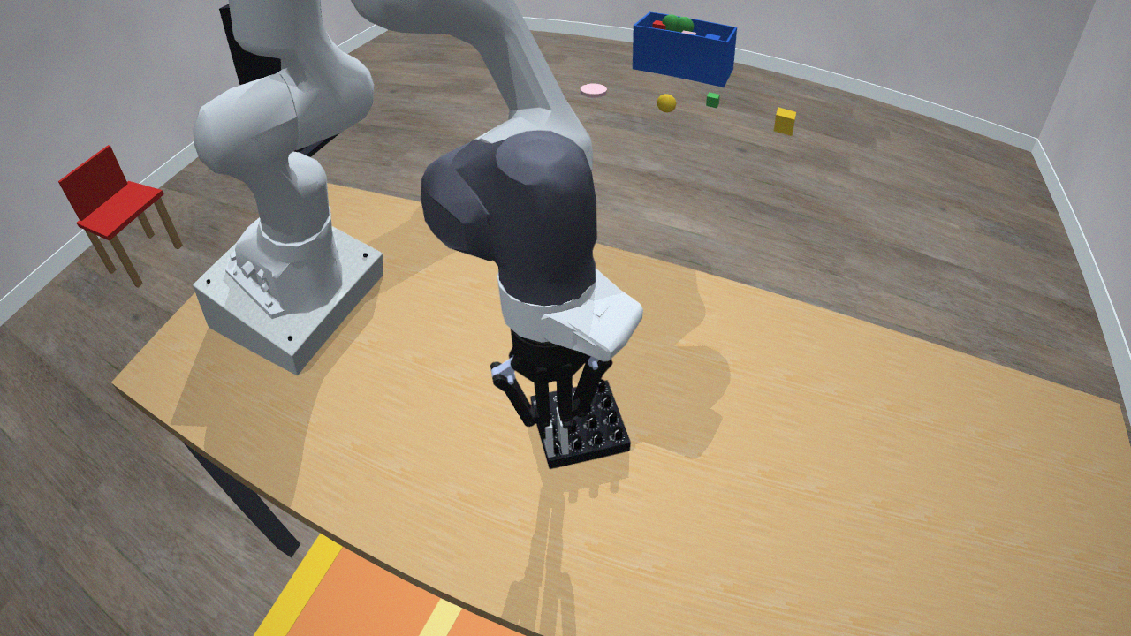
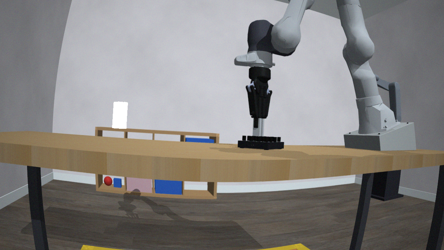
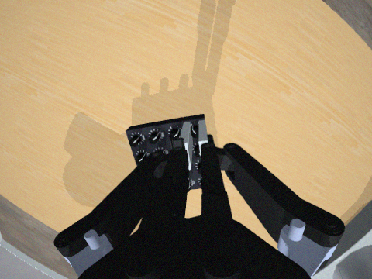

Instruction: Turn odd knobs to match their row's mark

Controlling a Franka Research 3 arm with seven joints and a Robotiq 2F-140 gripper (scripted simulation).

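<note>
The black knob box [image 1: 587,428] stands on the wooden table, with its small black knobs in rows; it also shows in the side view [image 2: 261,142] and in the wrist view [image 3: 167,141]. My gripper [image 1: 559,431] points straight down over the box's left column as the top camera sees it. Its fingertips [image 2: 260,134] reach down to knob height and stand narrow around one knob near the box's edge. The knob's name and white line are hidden by the fingers. The printed names and the socket are too small to read.
The robot's grey base [image 1: 288,304] stands on the table's far left part. A red chair [image 1: 114,205], a blue bin [image 1: 684,49] and small toys lie on the floor beyond the table. A wooden shelf [image 2: 156,136] stands behind the table.
</note>
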